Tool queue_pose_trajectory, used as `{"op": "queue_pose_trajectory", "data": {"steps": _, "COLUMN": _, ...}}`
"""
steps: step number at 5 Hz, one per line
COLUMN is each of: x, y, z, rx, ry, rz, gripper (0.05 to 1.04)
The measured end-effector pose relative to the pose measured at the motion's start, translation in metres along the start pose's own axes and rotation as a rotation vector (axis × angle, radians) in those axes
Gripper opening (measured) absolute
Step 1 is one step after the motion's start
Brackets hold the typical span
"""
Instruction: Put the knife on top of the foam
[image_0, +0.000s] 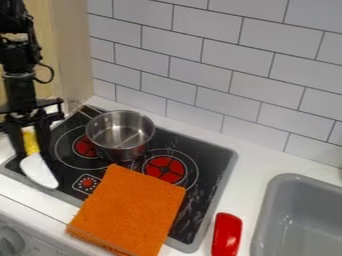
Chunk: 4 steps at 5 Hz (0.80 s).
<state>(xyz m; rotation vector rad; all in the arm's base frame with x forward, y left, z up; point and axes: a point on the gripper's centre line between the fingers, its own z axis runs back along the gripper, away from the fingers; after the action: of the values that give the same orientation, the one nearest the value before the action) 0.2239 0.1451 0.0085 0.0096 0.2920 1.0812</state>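
the end effector (32, 151) is around the yellow handle of the knife (39, 171) at the stove's (215, 172) left side; i cannot tell whether it grips. the step looks like securing the knife. next, once held, it wants lifting clear, carrying across the stove and lowering flat onto the foam (130, 210) overlapping the stove's front edge.
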Motion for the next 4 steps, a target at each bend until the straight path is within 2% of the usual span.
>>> {"op": "queue_pose_trajectory", "data": {"steps": 1, "x": -0.014, "y": 0.008, "z": 0.006, "rx": 0.022, "ry": 0.084, "rz": 0.169, "gripper": 0.359}}
{"op": "queue_pose_trajectory", "data": {"steps": 2, "x": -0.038, "y": 0.018, "z": 0.019, "rx": -0.011, "ry": 0.03, "rz": 0.4, "gripper": 0.359}}
{"op": "queue_pose_trajectory", "data": {"steps": 3, "x": -0.064, "y": 0.012, "z": 0.019, "rx": -0.019, "ry": -0.021, "rz": 0.501, "gripper": 0.359}}
{"op": "queue_pose_trajectory", "data": {"steps": 4, "x": -0.082, "y": -0.008, "z": 0.019, "rx": 0.01, "ry": -0.064, "rz": 0.481, "gripper": 0.359}}
